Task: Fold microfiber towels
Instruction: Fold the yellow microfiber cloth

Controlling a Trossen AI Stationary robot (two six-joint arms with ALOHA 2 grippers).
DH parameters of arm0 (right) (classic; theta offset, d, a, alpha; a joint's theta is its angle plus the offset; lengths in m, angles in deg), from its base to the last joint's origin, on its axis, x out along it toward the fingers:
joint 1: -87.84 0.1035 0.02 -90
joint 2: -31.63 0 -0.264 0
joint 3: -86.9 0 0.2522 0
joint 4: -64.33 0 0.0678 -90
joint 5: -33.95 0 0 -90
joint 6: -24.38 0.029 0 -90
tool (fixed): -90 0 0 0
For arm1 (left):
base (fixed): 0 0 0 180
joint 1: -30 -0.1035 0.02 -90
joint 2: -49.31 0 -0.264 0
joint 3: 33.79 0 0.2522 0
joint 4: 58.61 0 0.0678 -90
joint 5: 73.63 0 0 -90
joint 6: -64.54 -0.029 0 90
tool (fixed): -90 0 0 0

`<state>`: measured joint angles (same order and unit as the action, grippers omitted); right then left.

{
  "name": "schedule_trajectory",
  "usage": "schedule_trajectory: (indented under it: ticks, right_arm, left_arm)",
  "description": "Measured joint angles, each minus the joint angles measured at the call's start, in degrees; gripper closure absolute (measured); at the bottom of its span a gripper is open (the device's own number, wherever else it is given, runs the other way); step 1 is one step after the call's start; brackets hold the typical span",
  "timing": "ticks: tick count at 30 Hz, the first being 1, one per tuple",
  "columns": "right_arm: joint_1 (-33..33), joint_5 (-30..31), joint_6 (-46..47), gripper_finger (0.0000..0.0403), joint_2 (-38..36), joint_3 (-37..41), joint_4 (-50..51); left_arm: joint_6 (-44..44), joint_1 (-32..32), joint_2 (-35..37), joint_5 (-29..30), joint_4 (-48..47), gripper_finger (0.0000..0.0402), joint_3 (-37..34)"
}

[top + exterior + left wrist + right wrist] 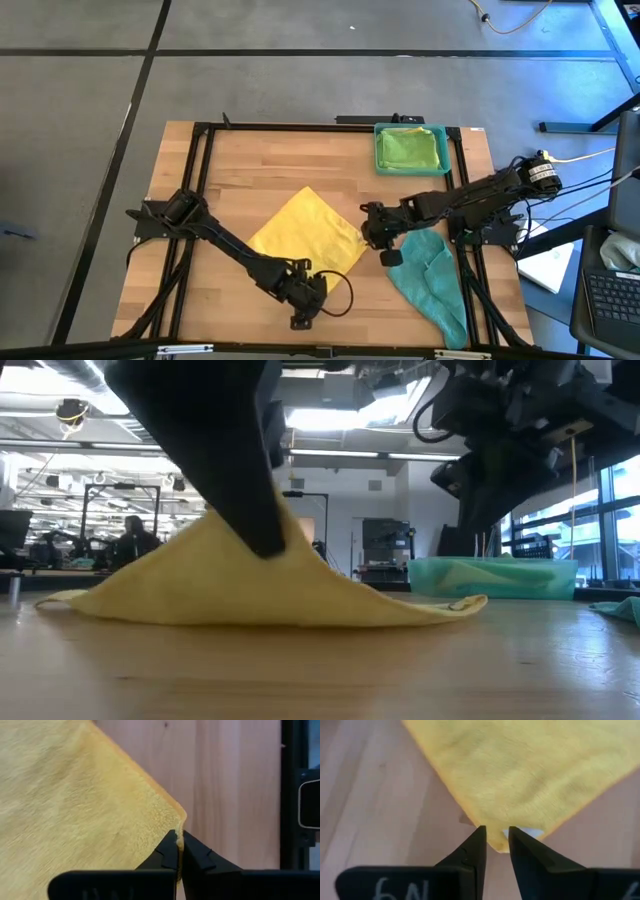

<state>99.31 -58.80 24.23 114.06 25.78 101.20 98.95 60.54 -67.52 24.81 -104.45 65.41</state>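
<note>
Yellow towel [305,232] lies spread as a diamond on the wooden table [250,165] in the high view, with the left gripper [312,290] at its near corner and the right gripper [376,232] at its right-hand corner; a teal towel [430,280] lies crumpled just right of it, and a green towel [410,148] sits in the teal tray [380,150] at the far edge. In the low view the yellow cloth rises into a tent under a dark arm, one part lifted off the wood while its edges lie flat. The left wrist view shows that arm's fingers pressed together on the cloth's corner tip, pinching it. In the right wrist view the fingers stand slightly apart, straddling the other corner and its white tag [527,833], not yet closed on it. I judge this to be the grasping step of the first fold. The next move calls for the right fingers to clamp that corner, then for both arms to lift together and carry their corners across to the opposite edge.
</note>
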Motion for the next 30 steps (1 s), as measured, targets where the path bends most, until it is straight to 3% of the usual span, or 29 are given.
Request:
schedule_trajectory:
  ticks: [8,17,25,30]
  right_arm:
    - [1.2,-0.3,1.4,0.0318,0.0,0.0,-1.1]
    - [3.1,0.1,-5.0,0.0310,2.7,0.0,-6.6]
    - [4.6,0.1,-12.2,0.0208,10.2,0.0,-18.2]
    - [5.3,0.2,-13.9,0.0143,13.5,0.0,-20.1]
  left_arm:
    - [8.1,1.3,0.1,2.9,-17.4,0.0401,6.1]
    - [19.2,2.3,0.3,2.5,-24.5,0.0401,7.4]
    - [31.7,3.3,1.3,2.6,-30.0,0.0401,7.4]
    - [37.8,3.7,2.6,3.0,-33.1,0.0401,7.5]
